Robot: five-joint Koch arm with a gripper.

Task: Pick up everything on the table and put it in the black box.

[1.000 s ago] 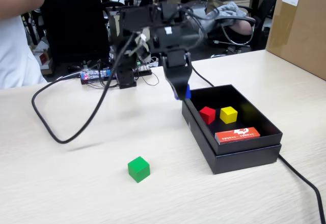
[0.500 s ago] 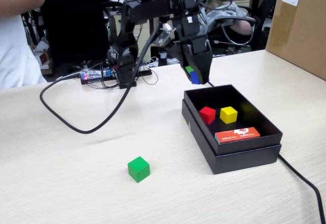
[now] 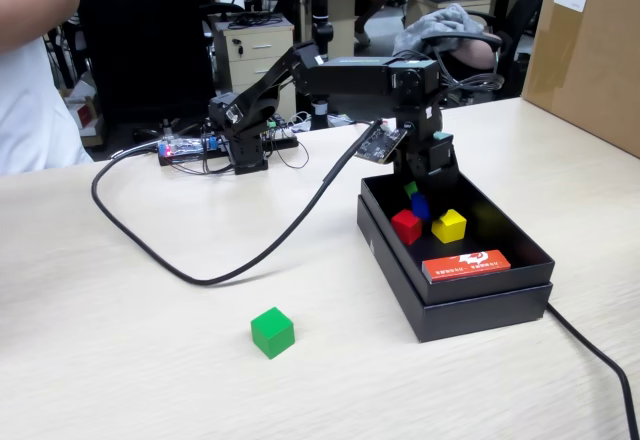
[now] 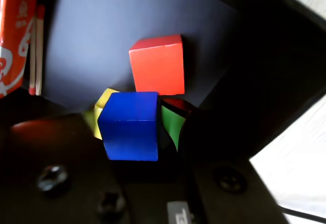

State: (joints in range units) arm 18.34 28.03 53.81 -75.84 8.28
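Note:
A green cube lies on the light wooden table to the left of the black box. Inside the box are a red cube, a yellow cube, a blue cube, a second green cube and an orange-red card. My gripper hangs over the box's far end. In the wrist view the blue cube sits between the jaws of my gripper. A gap shows on the cube's right, where a green cube shows through. The red cube and a bit of yellow cube lie beyond.
A thick black cable curves across the table from the arm's base and another runs off past the box at the right. A cardboard box stands at the back right. A person in white stands at the back left.

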